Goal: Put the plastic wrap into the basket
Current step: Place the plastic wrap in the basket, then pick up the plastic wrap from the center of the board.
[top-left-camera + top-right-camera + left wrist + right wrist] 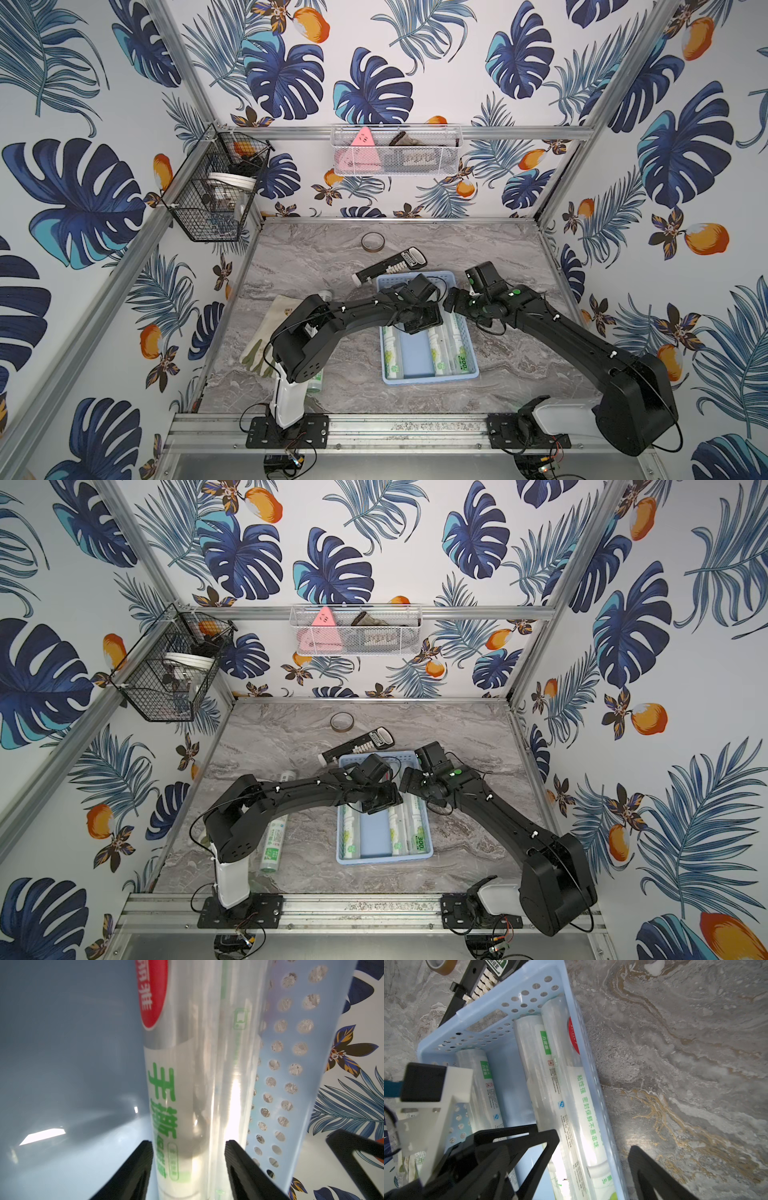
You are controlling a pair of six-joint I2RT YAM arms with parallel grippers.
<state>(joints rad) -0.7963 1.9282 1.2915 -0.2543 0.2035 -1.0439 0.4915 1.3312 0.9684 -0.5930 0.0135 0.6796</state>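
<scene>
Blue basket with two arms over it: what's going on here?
Three plastic wrap rolls lie in the light blue basket: a lone roll along one long wall, an inner roll and outer roll together along the other. The left end effector straddles the inner roll; grip unclear. The right end effector hangs open and empty nearby. A fourth roll lies out on the table.

In both top views the left arm (pixel 357 309) hides the far ends of the plastic wrap (pixel 437 351) in the basket (pixel 430 379) and part of another roll (pixel 274 841) near the left edge of the table (pixel 291 737).
</scene>
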